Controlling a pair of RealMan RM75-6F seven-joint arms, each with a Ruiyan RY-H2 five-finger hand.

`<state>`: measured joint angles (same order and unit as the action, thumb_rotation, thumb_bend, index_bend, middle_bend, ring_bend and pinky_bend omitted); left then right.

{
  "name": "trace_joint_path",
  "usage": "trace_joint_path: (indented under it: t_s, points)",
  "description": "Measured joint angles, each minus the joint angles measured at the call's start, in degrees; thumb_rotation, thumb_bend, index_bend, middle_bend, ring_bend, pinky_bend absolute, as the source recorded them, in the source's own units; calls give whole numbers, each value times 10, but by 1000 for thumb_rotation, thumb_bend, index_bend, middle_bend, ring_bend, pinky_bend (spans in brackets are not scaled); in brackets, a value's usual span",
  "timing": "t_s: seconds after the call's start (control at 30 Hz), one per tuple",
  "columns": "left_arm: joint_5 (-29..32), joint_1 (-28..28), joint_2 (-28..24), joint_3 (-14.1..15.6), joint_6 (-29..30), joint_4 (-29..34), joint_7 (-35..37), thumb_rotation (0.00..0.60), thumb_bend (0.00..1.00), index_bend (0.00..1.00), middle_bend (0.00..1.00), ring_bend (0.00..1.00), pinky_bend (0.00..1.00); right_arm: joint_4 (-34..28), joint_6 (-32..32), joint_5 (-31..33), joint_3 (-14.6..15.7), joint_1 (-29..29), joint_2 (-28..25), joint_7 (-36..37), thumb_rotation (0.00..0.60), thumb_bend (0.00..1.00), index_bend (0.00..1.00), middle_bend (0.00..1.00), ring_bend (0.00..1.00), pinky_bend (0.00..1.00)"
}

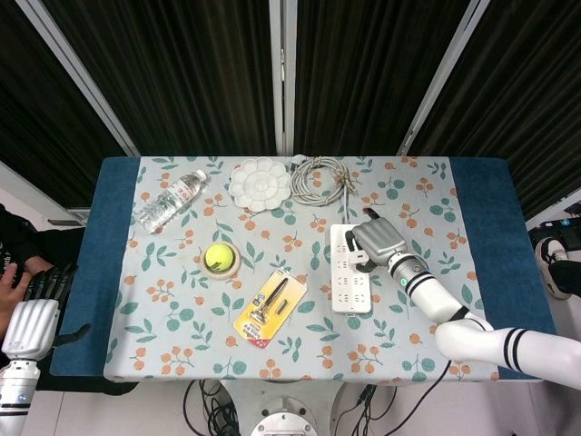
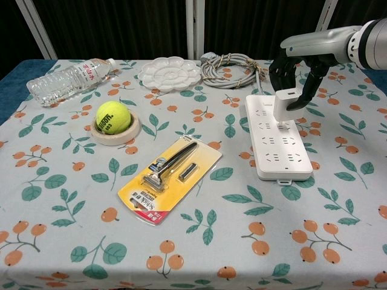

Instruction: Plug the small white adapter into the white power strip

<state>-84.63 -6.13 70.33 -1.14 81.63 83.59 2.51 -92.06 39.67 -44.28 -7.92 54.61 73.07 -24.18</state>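
Observation:
The white power strip (image 1: 348, 275) (image 2: 275, 142) lies flat right of the table's middle, sockets up. My right hand (image 1: 376, 241) (image 2: 296, 72) hovers over the strip's far end and grips the small white adapter (image 2: 283, 105). In the chest view the adapter hangs upright, its lower end at or just above the sockets; whether it touches them I cannot tell. In the head view the hand covers most of the adapter. My left hand (image 1: 36, 313) rests off the table's left edge, holding nothing, fingers apart.
A packaged razor (image 1: 270, 308) (image 2: 169, 171) lies left of the strip. A tennis ball (image 1: 218, 258) (image 2: 113, 116) sits in a tape ring. At the back are a water bottle (image 1: 171, 202), a paint palette (image 1: 260, 183) and a coiled cable (image 1: 320, 178).

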Motion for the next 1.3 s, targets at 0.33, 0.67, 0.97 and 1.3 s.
trace_joint_path:
  t_s: [0.33,0.67,0.97,1.3]
  points:
    - [0,1,8,0,-1,-19,17,600,127,11,0,0,0,2,34,34,14,20,23,-18,600,512,742,620,413,0]
    - [1,1,8,-1,-1,-22,20,600,127,11,0,0,0,22,30,43,21,31,39,-15,600,512,742,618,413,0]
    - [3,0,9,-1,-4,-25,21,600,127,11,0,0,0,29,27,41,25,35,44,-7,600,512,742,618,416,0]
    - [3,1,13,0,-7,-30,26,600,128,10,0,0,0,33,31,54,37,42,54,-18,600,512,743,620,421,0]
